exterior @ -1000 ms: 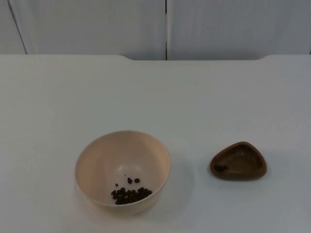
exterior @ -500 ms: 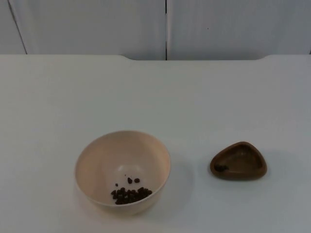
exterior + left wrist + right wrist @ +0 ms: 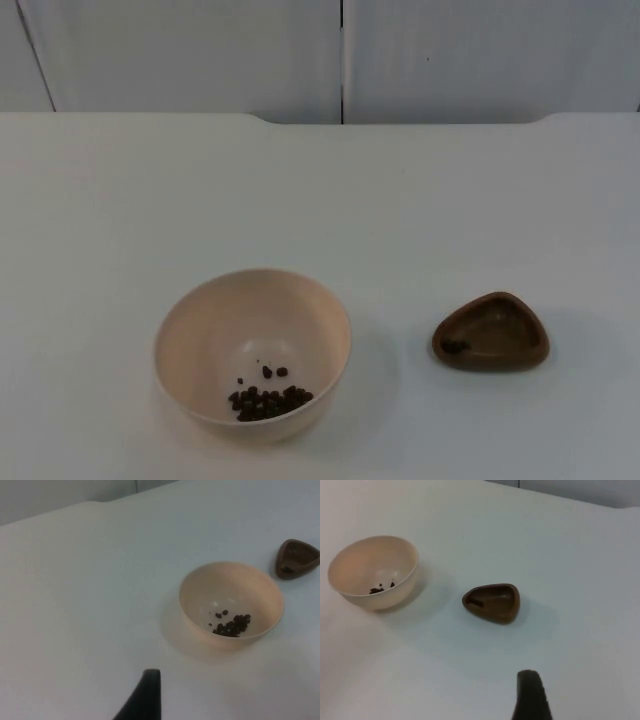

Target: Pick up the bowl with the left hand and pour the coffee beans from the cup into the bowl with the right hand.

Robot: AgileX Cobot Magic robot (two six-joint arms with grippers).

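White tabletop runs back to a grey partition wall. Cream bowl sits upright on the tabletop toward the near left, not lifted, nothing touching it; also in the left wrist view and right wrist view. Small brown cup, rounded-triangle shape, sits upright on the tabletop to the right of the bowl, well apart from it. Coffee beans lie in a dark cluster at the bottom of the bowl, near its front wall; a few dark bits in one corner of the cup. Left gripper hangs above bare tabletop, apart from the bowl; right gripper above bare tabletop, apart from the cup. Jaws on both: cannot tell whether open or closed.
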